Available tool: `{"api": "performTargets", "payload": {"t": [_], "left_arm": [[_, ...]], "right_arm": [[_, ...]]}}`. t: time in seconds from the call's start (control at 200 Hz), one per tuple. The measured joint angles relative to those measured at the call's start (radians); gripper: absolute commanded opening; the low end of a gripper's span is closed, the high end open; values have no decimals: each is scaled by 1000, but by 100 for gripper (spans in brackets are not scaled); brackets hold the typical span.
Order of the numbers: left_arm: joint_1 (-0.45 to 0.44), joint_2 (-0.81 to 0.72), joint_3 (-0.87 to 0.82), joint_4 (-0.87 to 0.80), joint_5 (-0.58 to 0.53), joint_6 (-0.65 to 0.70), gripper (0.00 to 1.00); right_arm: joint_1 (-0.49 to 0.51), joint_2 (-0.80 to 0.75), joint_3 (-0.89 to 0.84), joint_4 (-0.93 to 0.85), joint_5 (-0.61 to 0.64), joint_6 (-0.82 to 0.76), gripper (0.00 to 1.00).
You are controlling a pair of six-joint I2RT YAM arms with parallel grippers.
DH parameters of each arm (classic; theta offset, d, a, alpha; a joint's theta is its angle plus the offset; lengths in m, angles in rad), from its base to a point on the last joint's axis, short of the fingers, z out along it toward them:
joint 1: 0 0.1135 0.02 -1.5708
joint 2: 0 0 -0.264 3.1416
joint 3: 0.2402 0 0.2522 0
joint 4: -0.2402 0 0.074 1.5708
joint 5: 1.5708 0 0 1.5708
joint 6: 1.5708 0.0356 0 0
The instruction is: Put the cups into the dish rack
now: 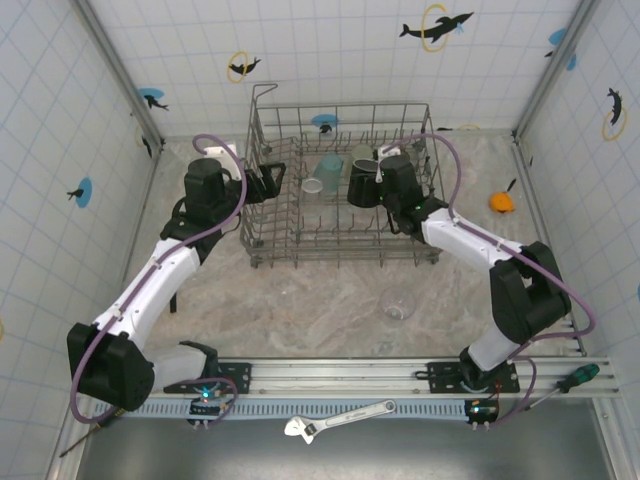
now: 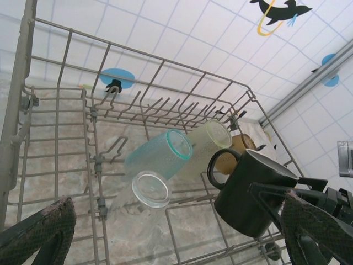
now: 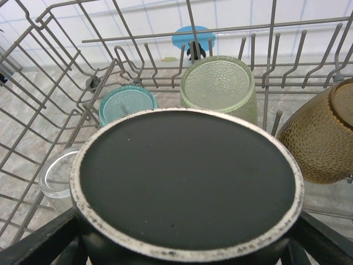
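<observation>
Right wrist view: right gripper [image 3: 182, 251] clamps the black mug [image 3: 187, 182], base toward cam, inside the dish rack [image 1: 340, 106], just beside the amber tumbler [image 3: 317, 138] & pale green tumbler [image 3: 218, 88]. Left gripper [image 2: 176, 237] spread wide, empty, at rack's left side. Risk: if let go off-tine, mug prob tips or knocks the amber one; handle could snag a wire.

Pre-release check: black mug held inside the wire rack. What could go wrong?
The black handled mug in the right tool hangs close to the pale green dimpled tumbler; lowering may knock it. The open left tool at the wall of the grey wire dish rack could snag wires.
</observation>
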Motion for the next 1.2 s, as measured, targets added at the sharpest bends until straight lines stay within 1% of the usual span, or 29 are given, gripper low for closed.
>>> {"api": "performTargets", "payload": {"t": [0.23,0.425,0.706,0.826,0.996,1.201], "left_arm": [[0,0,0,-2,-7,0,97],[0,-2,0,-2,-23,0,97],[0,-8,-1,-2,-37,0,97],[0,-8,-1,-2,-46,0,97],[0,-10,-16,5,-47,0,97],[0,-11,-21,3,-47,0,97]], "right_arm": [[3,3,-45,41,-32,-35,0],[2,28,-51,85,-53,-88,1],[2,45,-92,194,-65,-146,0],[0,45,-108,227,-71,-146,0],[-5,37,-110,227,-84,-137,0],[-10,-19,-142,224,-105,-102,0]]}}
